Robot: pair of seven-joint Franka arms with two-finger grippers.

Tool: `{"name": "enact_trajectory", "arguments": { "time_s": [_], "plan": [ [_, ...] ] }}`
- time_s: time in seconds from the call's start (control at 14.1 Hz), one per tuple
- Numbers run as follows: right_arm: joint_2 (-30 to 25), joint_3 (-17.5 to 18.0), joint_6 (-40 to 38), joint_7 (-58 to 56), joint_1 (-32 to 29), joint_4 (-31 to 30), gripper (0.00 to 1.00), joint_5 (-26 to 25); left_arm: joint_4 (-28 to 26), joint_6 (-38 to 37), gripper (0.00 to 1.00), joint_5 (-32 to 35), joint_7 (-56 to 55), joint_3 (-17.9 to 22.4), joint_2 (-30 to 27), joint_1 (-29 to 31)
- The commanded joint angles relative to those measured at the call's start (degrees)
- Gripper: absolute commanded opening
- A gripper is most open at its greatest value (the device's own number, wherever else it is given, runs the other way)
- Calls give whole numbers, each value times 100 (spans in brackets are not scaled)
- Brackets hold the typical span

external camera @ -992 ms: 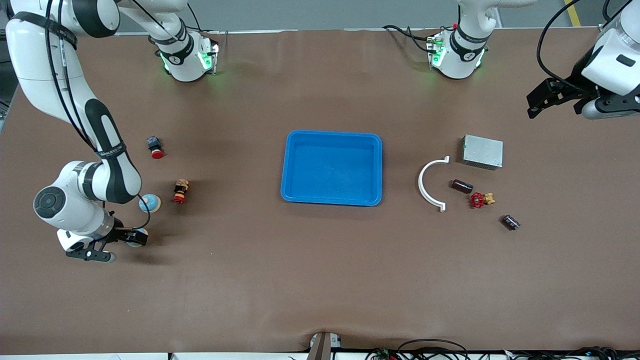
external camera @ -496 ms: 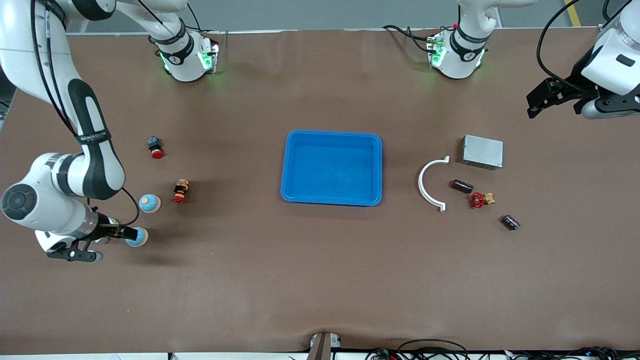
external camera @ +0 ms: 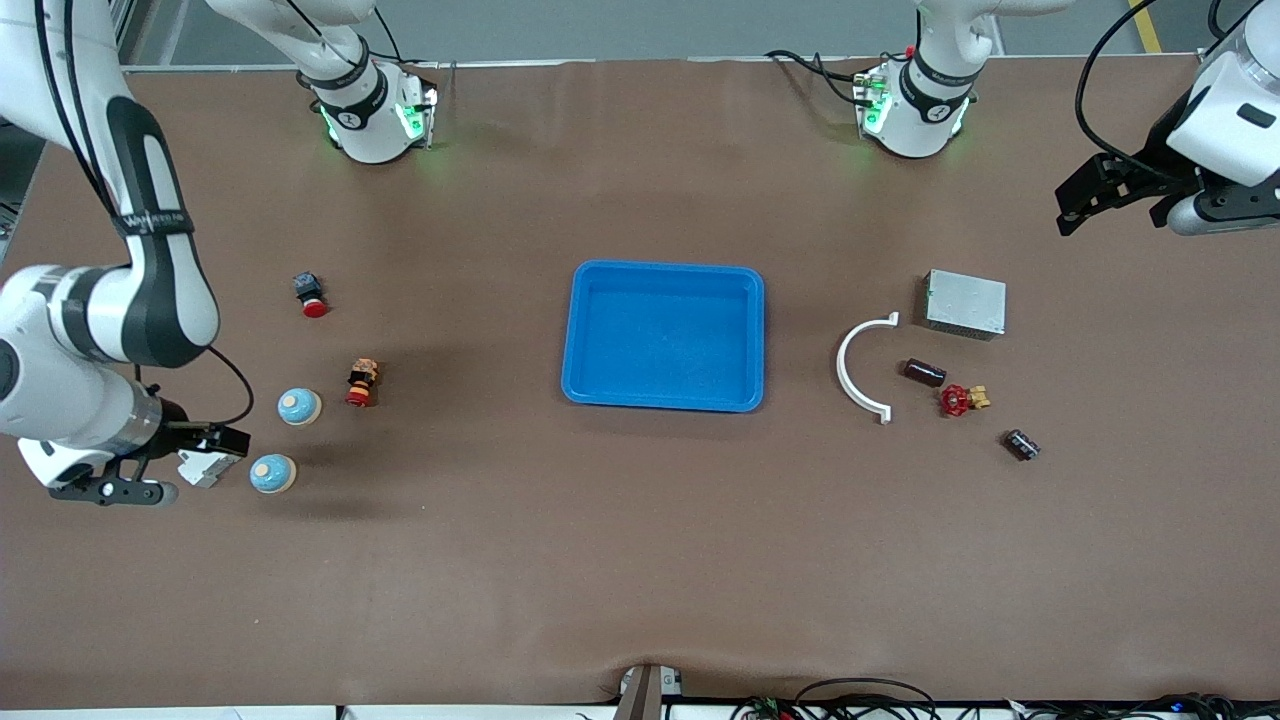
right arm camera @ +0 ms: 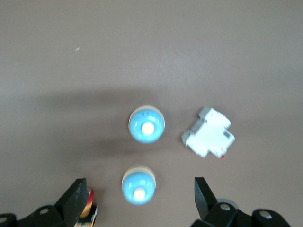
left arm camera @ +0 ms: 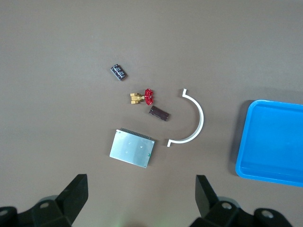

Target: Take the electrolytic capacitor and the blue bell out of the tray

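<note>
Two blue dome bells stand near the right arm's end of the table, one (external camera: 299, 406) beside a red-and-yellow figure, the other (external camera: 272, 473) nearer the front camera. The right wrist view shows both bells (right arm camera: 147, 125) (right arm camera: 138, 185). My right gripper (external camera: 205, 445) (right arm camera: 138, 187) hangs open and empty just off the nearer bell, toward the right arm's end. A black capacitor (external camera: 1021, 444) (left arm camera: 118, 72) and a dark brown cylinder (external camera: 924, 372) (left arm camera: 159, 113) lie toward the left arm's end. My left gripper (external camera: 1085, 195) (left arm camera: 142, 189) waits open and empty, high over that end.
A blue tray (external camera: 580, 340) (left arm camera: 241, 142) sits mid-table. Around the capacitor lie a red-handled valve (external camera: 960, 400), a white half-ring (external camera: 850, 370) and a metal box (external camera: 965, 303). A white module (external camera: 203, 468) (right arm camera: 208, 138), the figure (external camera: 362, 383) and a red button (external camera: 311, 293) lie near the bells.
My right arm has swung toward its own end of the table, uncovering the nearer bell and the white module. The left arm has barely moved.
</note>
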Motion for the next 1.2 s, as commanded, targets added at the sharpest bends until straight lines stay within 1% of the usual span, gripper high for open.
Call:
{"name": "enact_trajectory", "arguments": {
  "time_s": [0.0, 0.14, 0.35, 0.5, 0.85, 1.13],
  "plan": [
    [-544, 33, -816, -10, 6, 79, 100, -50, 84, -97, 100, -78, 43, -25, -33, 13],
    [-790, 68, -1361, 33, 84, 255, 100, -15, 84, -97, 100, -78, 25, -43, -33, 4],
    [-1291, 68, -1819, 25, 111, 256, 100, 379, 84, -97, 100, -87, 43, -34, 11, 13],
    [-1608, 68, -2100, 33, 120, 256, 100, 530, 84, -97, 100, -87, 43, -8, 11, 22],
    [-2153, 68, -2576, 51, 190, 247, 100, 531, 23, -97, 100, -69, -1, -17, -7, 22],
    [-2514, 77, -2708, 51, 190, 256, 100, 539, 67, -184, 100, -52, -2, -8, -33, 22]
  ]
}}
